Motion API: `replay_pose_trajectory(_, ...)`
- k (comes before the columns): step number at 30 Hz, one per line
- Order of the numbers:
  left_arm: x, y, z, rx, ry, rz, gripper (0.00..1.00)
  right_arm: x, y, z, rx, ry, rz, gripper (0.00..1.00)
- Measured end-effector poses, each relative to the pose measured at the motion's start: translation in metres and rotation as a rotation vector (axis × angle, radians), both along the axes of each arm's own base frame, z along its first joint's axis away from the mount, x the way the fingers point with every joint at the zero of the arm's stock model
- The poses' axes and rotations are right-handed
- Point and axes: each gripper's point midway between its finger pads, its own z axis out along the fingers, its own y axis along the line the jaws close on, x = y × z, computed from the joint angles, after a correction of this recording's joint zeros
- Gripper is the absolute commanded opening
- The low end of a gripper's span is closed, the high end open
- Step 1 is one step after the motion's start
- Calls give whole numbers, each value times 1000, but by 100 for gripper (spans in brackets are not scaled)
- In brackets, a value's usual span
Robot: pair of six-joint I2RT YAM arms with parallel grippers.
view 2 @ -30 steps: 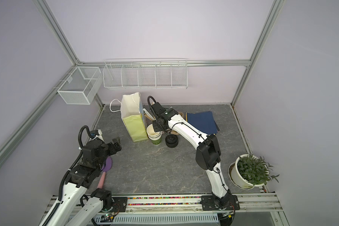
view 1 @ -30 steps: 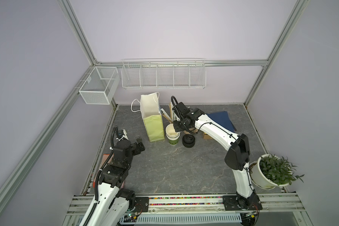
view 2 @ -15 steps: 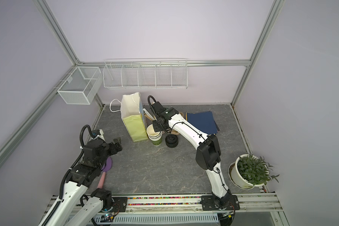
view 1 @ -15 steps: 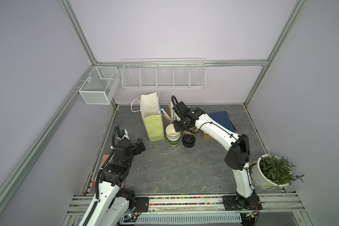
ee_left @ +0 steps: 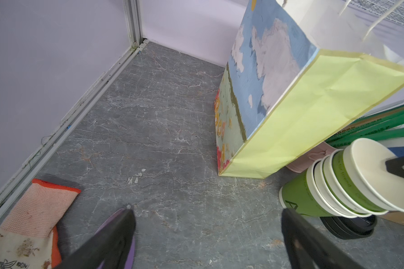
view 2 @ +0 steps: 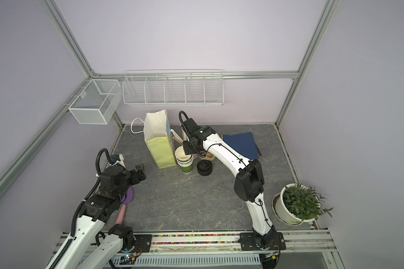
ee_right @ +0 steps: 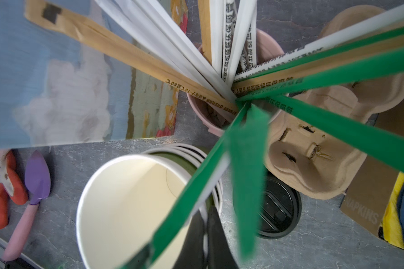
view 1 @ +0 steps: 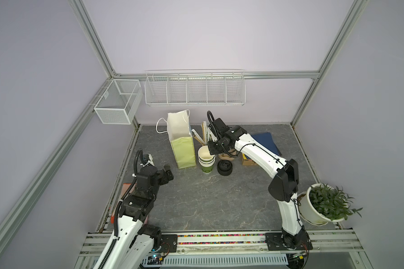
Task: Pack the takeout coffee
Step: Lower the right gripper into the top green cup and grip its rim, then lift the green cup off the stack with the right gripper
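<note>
Where straws crossed the right wrist view: blurred green, white and brown paper-wrapped straws (ee_right: 331, 71) covered much of the right gripper (ee_right: 205, 221), so I saw only parts of its dark fingers (ee_right: 219, 246).
Cut off: the left wrist view clipped the stack of green paper cups (ee_left: 324, 198) at its edge. It showed only a sliver of the stack of round black plastic lids (ee_left: 350, 227).
Right gripper: it was closed tight. It pinched the rim of the topmost cup (ee_right: 131, 205), green paper with a cream inside and no lid.
Left gripper (ee_left: 208, 213): its jaws were spread wide and held nothing, above the grey stone-patterned tabletop (view 1: 208, 200).
Takeout coffee: I could make out no capped cup in any view; the only cup in a grip was the topmost cup.
Topmost cup to grippers: its rim lay between the right gripper's fingers, well apart from the left gripper.
Neighbours: the yellow-green paper bag with white handles (view 1: 183, 151) stood just beside the stack of green paper cups, on the left gripper's side. The lids sat just beside the stack's base on the far side from the bag.
</note>
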Motion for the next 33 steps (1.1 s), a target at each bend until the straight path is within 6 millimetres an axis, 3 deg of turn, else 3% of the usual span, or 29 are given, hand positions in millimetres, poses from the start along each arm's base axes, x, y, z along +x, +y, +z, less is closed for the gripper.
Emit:
replay_pose_trajectory(23, 1, 0, -2, 5, 8, -2, 98, -6, -1, 48, 54, -29, 22, 7)
replay_pose_trajectory(33, 1, 0, -2, 6, 7, -2, 98, -26, -13, 106, 130, -101, 53, 7)
